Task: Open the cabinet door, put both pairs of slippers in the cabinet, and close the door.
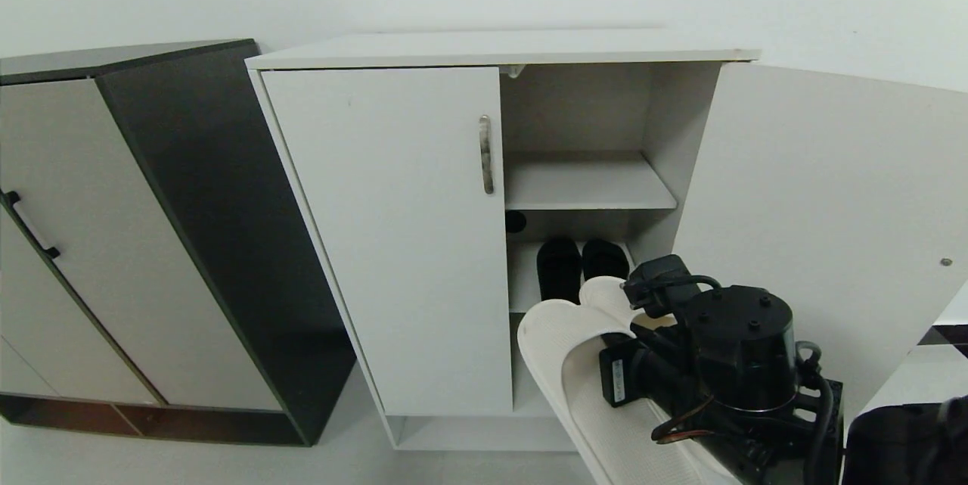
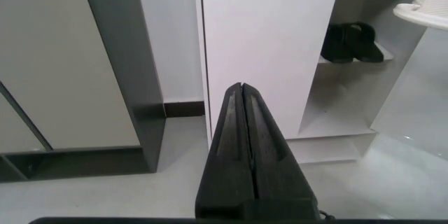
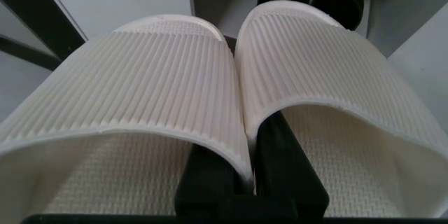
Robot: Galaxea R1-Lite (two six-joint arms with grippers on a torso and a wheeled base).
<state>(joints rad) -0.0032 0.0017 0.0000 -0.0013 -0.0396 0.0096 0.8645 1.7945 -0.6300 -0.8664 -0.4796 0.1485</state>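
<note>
Because the white slippers (image 3: 175, 63) look like light, soft foam with ribbed straps, they should weigh little but may flex and droop where nothing supports them, and the pair could slide apart if the pinch loosens. The best hold is likely where the two inner edges meet, so that one clamp takes both. That is where the right gripper (image 3: 250, 175) sits: its fingers are closed on the touching inner sides of the pair, under the straps, with the toes pointing away from it towards the cabinet (image 1: 499, 50). The pair hangs in the air just in front of the cabinet's open right half, beside the swung-out door (image 1: 817, 205), below the bare upper shelf (image 1: 586, 186). The black slippers (image 1: 581, 264) lie side by side on the shelf beneath, just beyond the white toes. The left gripper (image 2: 241, 94) is pressed shut on nothing, well to the side, facing the closed left door (image 1: 393, 228).
</note>
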